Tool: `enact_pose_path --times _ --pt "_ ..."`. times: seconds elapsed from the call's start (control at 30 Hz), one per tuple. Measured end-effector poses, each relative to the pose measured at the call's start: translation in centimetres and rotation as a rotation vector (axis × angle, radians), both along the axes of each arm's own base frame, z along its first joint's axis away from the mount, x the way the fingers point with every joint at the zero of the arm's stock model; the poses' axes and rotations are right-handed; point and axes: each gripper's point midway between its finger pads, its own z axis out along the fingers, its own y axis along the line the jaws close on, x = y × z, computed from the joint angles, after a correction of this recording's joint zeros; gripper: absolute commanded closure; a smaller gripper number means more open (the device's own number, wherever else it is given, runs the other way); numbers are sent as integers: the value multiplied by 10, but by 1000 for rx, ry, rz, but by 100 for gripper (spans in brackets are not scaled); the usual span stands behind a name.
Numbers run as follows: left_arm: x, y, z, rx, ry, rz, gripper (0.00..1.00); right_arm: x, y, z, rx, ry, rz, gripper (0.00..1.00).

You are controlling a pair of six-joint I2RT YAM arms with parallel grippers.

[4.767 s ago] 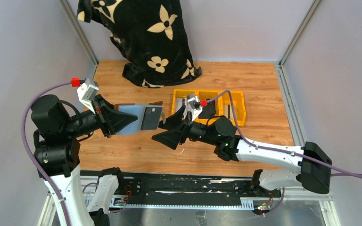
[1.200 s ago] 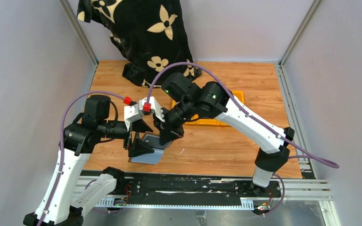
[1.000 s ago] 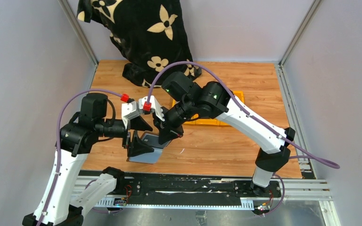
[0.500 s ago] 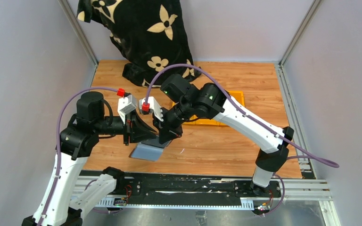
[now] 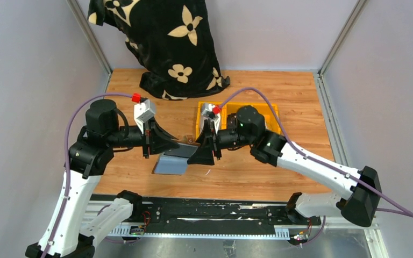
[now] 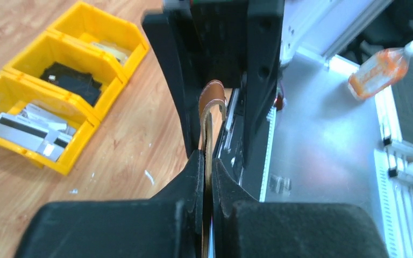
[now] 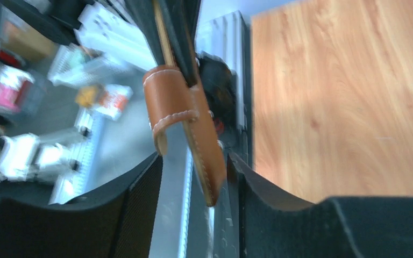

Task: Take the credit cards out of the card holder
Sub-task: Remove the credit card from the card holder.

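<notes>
The left gripper [image 6: 207,161] is clamped tight on one edge of the card holder [image 5: 170,163], held over the near-left part of the table. The right gripper [image 7: 193,161] stands part-open, its jaws straddling the brown tab end without pinching it. No card shows clearly. A good next move, as I judge it, is to hold the left grip firm, nip only a card's edge and draw it rightward toward the yellow bins [image 5: 258,104].

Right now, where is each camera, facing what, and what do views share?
Top external: above, behind the robot, looking down at the table; left arm, right arm show.
Left wrist: along the left gripper, shut on the card holder, toward yellow bins.
Right wrist: along the open right gripper straddling the card holder.
All share the card holder.
</notes>
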Motion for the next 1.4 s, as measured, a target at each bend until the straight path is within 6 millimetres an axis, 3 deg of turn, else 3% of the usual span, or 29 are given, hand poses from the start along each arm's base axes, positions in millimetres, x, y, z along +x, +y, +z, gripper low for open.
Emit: enact_pose_path --times 0.13,0.33,0.43,0.47,0.53,0.63,0.8,1.07,1.2,1.3,1.4 --pt "4 -4 23 -88 -6 41 100 5 8 3 184 63 -55 54" --pt "4 -6 45 -168 -17 63 100 7 9 43 408 103 -71 96" --pt "8 -5 44 -158 -23 83 63 3 4 53 447 120 -48 100" --pt "9 -4 42 -146 -30 83 55 1 3 51 434 134 -37 100" --pt "8 -3 30 -100 -4 80 47 1 2 48 392 143 -14 100" --pt "10 0 11 -20 25 63 44 2 4 51 246 120 5 100" --pt "8 0 -9 52 66 -1 46 6 -1 66 30 -18 26 100" --pt "-17 -16 -32 106 158 -178 55 -5 3 25 -338 -108 152 100" --pt "-35 -16 -43 133 178 -233 70 -8 -8 16 -431 -131 180 100" --pt "-38 -14 -47 149 158 -249 89 -14 -13 16 -455 -145 197 100" --pt "-39 -13 -51 162 140 -259 100 -17 -17 16 -466 -149 210 90"
